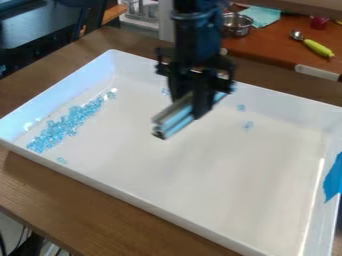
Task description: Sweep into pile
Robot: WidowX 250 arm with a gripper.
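Fingers (pixel 202 102) clamp a sweeping bar (pixel 175 121) over the white tray (pixel 194 165). Blue beads (pixel 65 126) line its left side. Best lower the bar level, then nudge stray beads (pixel 248 125) gently towards them.

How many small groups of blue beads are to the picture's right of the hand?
2: one group near the tray's far wall, another group slightly nearer the camera. The hand may hide more.

The robot arm (pixel 197 31) was matte black with a dark blue cast along its thick, roughly cylindrical wrist section, ringed above by a protruding collar (pixel 189 16). The two-finger gripper (pixel 190 109), also black, had a broad, angular carriage (pixel 200 70) with knobbly projections at both sides.
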